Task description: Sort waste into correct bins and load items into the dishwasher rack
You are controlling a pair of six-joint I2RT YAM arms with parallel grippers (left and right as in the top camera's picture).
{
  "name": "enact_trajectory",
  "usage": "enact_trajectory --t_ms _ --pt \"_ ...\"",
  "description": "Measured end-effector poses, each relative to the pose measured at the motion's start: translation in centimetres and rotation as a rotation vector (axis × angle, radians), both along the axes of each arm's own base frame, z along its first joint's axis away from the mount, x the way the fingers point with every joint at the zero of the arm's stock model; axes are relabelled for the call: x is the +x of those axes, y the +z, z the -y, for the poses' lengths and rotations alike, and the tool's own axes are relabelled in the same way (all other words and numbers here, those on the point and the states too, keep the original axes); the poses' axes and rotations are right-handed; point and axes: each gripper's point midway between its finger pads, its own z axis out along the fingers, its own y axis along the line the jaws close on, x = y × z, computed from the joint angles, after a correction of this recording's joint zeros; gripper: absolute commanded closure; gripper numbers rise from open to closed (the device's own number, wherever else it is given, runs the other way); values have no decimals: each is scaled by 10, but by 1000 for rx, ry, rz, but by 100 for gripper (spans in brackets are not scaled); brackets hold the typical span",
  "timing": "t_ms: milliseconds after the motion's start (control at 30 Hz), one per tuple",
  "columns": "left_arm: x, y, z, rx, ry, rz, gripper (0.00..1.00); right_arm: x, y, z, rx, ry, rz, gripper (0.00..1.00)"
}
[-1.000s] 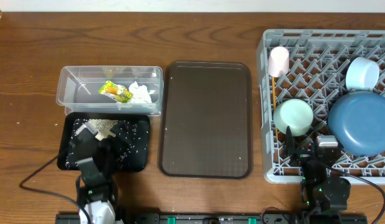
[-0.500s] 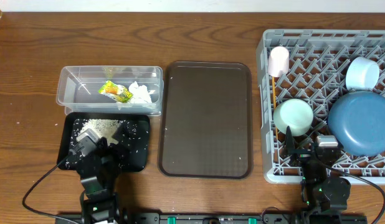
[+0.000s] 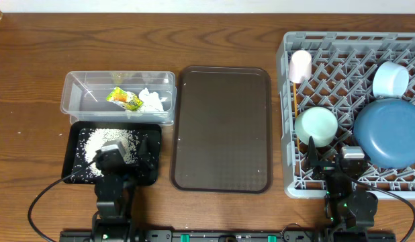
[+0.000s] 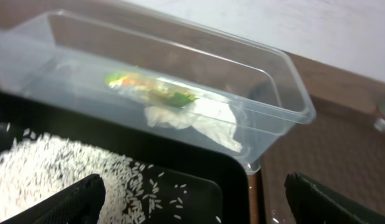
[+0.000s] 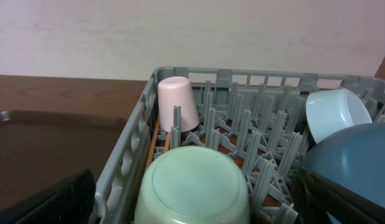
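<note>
The crumpled tissue (image 3: 152, 101) and the yellow-green wrapper (image 3: 124, 99) lie in the clear tub (image 3: 73, 91). White rice (image 3: 103, 141) is piled in the black tray (image 3: 152, 176). My left gripper (image 3: 115, 160) is open and empty over the tray's front part; it also shows in the left wrist view (image 4: 192, 202). The grey rack (image 3: 288, 54) holds the blue plate (image 3: 389, 131), green bowl (image 3: 316, 124), light blue bowl (image 3: 390, 79), pink cup (image 3: 300, 66) and chopsticks (image 3: 296, 107). My right gripper (image 3: 332, 161) is open and empty just in front of the green bowl (image 5: 192, 180).
A large brown serving tray (image 3: 221, 128) lies between the bins and the rack. A few rice grains are scattered on the black tray's right half (image 4: 180, 193). The left arm's cable (image 3: 43, 195) loops over the table in front of the black tray.
My left gripper has risen and moved a little right, uncovering the rice pile. The right arm has not moved.
</note>
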Motion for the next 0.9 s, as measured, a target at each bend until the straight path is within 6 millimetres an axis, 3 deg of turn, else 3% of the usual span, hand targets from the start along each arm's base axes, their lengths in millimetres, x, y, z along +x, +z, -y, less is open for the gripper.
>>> enact_trajectory --t_ms 200,500,900 --pt "0 11 12 157 -89 51 5 0 0 0 0 0 0 1" --pt "-4 47 19 241 -123 212 5 0 0 0 0 -3 0 1" --pt "-4 49 23 294 -147 220 5 0 0 0 0 -3 0 1"
